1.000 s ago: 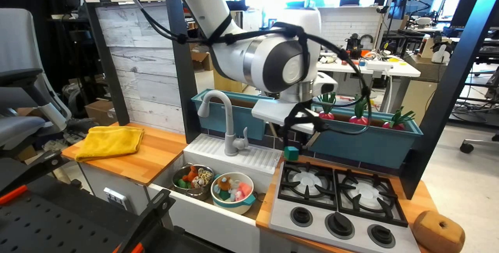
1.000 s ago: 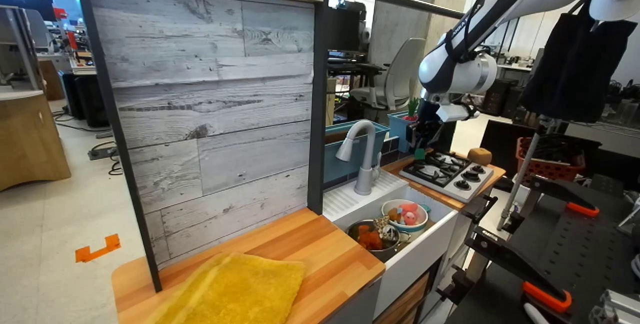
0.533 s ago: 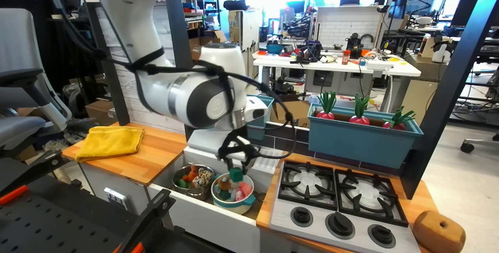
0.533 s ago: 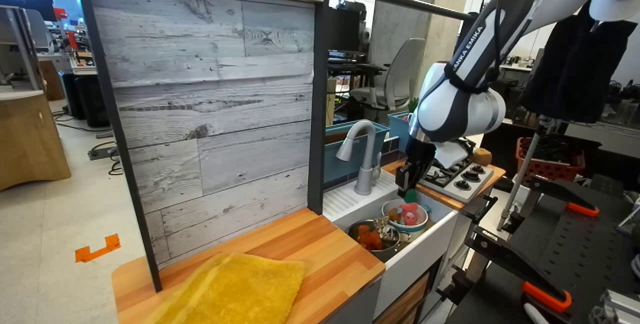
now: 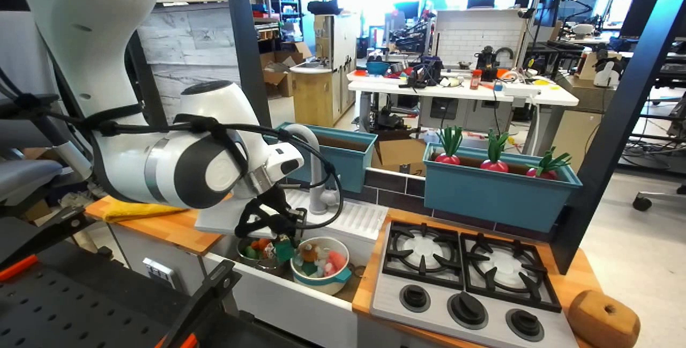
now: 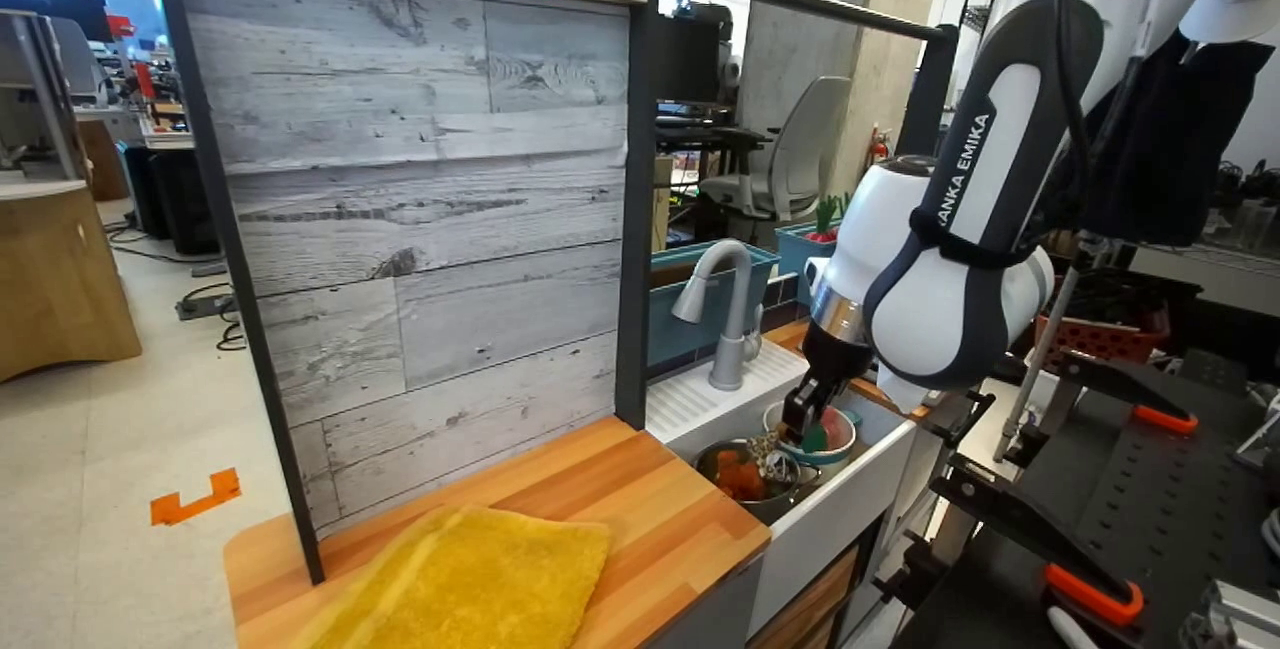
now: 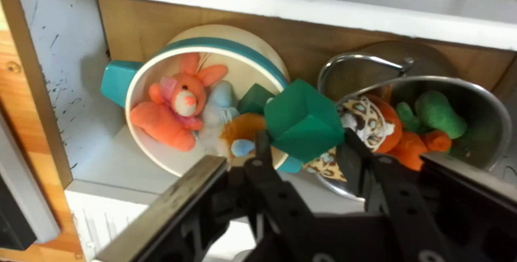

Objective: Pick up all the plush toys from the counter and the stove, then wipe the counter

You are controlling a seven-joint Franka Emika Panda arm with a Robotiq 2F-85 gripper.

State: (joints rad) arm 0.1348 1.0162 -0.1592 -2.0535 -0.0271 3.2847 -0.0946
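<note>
One white pot (image 7: 244, 70) and one metal pot (image 7: 482, 128) hold plush toys (image 7: 166, 124).

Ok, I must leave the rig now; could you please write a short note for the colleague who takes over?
Pincer: shut on a green block, held over the sink.
Where: the plush toys in view lie in the white-and-teal pot and the steel pot, inside the sink.
Done: those toys look collected.
Left: probably release the block into a pot, then wipe the counter; the yellow cloth lies there, not in use.
Check: brown thing beside the stove; I cannot tell if it is plush.
</note>
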